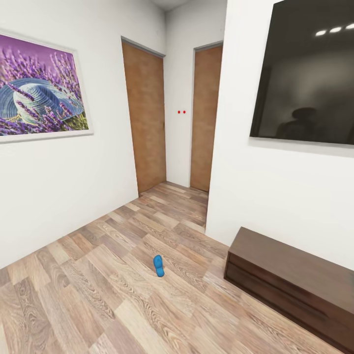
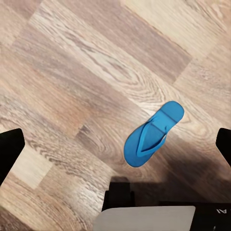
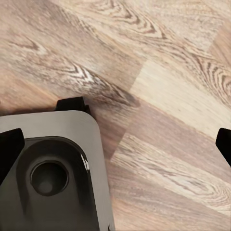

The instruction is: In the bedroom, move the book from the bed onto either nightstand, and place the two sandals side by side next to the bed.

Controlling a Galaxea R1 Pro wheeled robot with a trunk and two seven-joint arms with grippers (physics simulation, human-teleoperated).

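One blue sandal [image 1: 158,265] lies flat on the wood floor [image 1: 98,295], alone, near the low dark cabinet [image 1: 290,280] w/ the black TV [image 1: 42,88] on the wall. L claw [image 2: 115,144] is spread wide above a sandal [image 2: 153,134], not touching it. R claw [image 3: 115,144] is spread wide too, over bare floor.

My head camera looks forward and slightly down across the wood-plank floor [image 1: 123,295] toward two brown doors, from well back. My left wrist camera faces straight down at that floor from closer in. Both take in a blue sandal [image 1: 158,266] [image 2: 153,134]. My right wrist camera also faces down at the planks, close, over part of my grey base [image 3: 53,168].
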